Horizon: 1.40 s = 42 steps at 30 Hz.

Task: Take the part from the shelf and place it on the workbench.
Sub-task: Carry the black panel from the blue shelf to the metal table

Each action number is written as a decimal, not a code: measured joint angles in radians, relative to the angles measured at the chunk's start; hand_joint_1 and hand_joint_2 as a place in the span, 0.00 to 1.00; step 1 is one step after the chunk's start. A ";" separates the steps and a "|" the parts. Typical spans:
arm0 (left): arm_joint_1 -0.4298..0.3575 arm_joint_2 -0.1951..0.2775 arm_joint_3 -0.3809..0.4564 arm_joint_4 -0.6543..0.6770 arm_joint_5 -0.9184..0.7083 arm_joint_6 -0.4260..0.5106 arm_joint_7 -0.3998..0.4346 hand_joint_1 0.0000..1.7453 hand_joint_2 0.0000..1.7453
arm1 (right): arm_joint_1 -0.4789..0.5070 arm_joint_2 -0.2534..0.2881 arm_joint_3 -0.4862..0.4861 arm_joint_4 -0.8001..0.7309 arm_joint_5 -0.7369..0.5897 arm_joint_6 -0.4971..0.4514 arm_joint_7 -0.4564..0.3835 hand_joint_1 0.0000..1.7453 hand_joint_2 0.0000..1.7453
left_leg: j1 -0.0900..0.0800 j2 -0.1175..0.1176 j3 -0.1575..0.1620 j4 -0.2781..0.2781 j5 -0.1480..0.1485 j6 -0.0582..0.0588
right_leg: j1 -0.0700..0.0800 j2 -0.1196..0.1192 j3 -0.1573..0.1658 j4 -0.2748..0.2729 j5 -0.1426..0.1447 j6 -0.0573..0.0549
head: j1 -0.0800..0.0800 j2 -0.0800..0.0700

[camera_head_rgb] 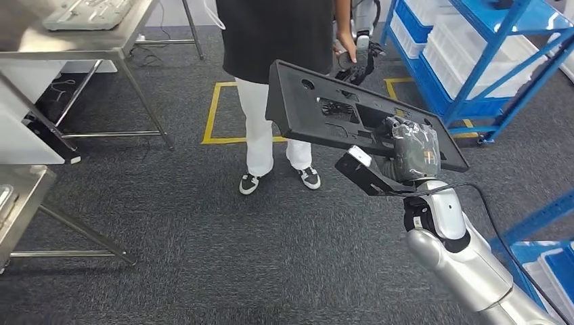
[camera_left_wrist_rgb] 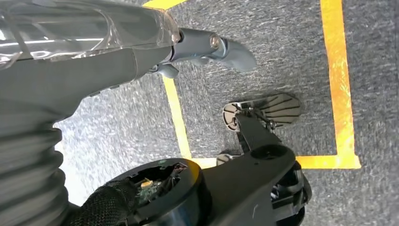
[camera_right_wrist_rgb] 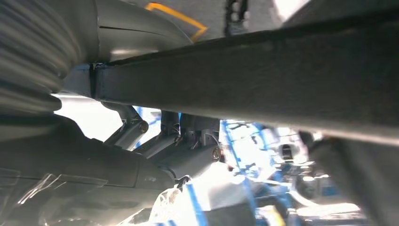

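Overhead, right hand point(camera_head_rgb: 413, 150) fingers grip the black part point(camera_head_rgb: 325, 112) at its near edge above carpet point(camera_head_rgb: 203, 223); left hand point(camera_left_wrist_rgb: 94, 61) fingers' state unclear.

Workshop: blue shelving point(camera_head_rgb: 474, 74), steel workbenches point(camera_head_rgb: 88, 40)

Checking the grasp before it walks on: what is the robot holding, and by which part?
The right robot hand grips the black flat part at its near-right end, by the edge. The left robot hand holds nothing.
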 joint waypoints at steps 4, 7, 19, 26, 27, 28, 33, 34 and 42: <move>-0.001 -0.001 0.000 0.000 0.001 0.000 0.000 0.00 1.00 | 0.007 -0.002 0.000 0.000 0.000 0.000 0.001 1.00 1.00 | 0.005 -0.060 0.004 0.003 -0.003 0.001 | -0.001 0.022 -0.081 0.089 0.017 0.007 | 0.002 0.000; -0.002 -0.001 0.000 0.000 0.002 -0.001 0.000 0.00 1.00 | 0.007 -0.003 0.000 -0.001 0.002 0.001 0.002 1.00 1.00 | 0.009 -0.104 0.001 0.018 -0.013 -0.014 | -0.017 0.083 -0.008 -0.108 0.125 0.015 | 0.002 0.000; -0.003 -0.001 0.000 0.000 0.006 -0.001 -0.003 0.00 1.00 | 0.009 -0.002 0.000 -0.014 0.012 0.006 0.007 1.00 1.00 | 0.017 0.003 -0.159 0.299 -0.111 -0.058 | -0.002 -0.022 0.038 -0.160 0.118 -0.035 | -0.009 0.000; 0.003 0.000 0.000 0.000 0.004 0.001 -0.002 0.00 1.00 | 0.008 0.000 0.000 -0.021 0.013 0.008 0.008 1.00 1.00 | -0.012 0.041 -0.020 0.025 -0.009 -0.019 | 0.004 -0.089 0.066 -0.170 0.094 -0.011 | -0.008 0.000; 0.004 0.000 0.000 0.000 0.004 0.002 -0.002 0.00 1.00 | 0.008 -0.001 0.000 -0.022 0.012 0.008 0.007 1.00 1.00 | -0.010 0.029 -0.013 0.015 -0.006 -0.014 | 0.003 -0.081 0.070 -0.166 0.087 -0.007 | -0.007 0.000; 0.003 -0.001 0.000 0.000 0.004 0.003 -0.002 0.00 1.00 | 0.006 -0.001 -0.001 -0.023 0.012 0.009 0.007 1.00 1.00 | -0.006 0.018 -0.005 0.006 -0.003 -0.008 | 0.001 -0.060 0.064 -0.142 0.072 -0.004 | -0.007 0.000; 0.000 -0.006 0.000 0.000 0.006 0.006 -0.002 0.00 1.00 | 0.003 -0.009 -0.002 -0.024 0.010 0.013 0.007 1.00 1.00 | 0.002 -0.041 0.012 -0.002 -0.004 0.004 | 0.001 0.020 -0.090 0.124 -0.012 0.003 | 0.000 0.000; -0.001 -0.008 0.000 0.000 0.006 0.007 -0.001 0.00 1.00 | 0.002 -0.010 -0.002 -0.024 0.009 0.013 0.007 1.00 1.00 | 0.004 -0.056 0.013 -0.001 -0.005 0.002 | -0.001 0.022 -0.092 0.104 0.015 0.005 | 0.000 0.000; -0.003 -0.010 0.000 0.000 0.007 0.006 0.004 0.00 1.00 | -0.008 -0.018 -0.004 -0.022 -0.001 0.021 0.008 1.00 1.00 | 0.017 -0.131 -0.009 0.024 -0.021 -0.044 | -0.011 0.066 0.013 -0.167 0.147 -0.015 | -0.001 0.000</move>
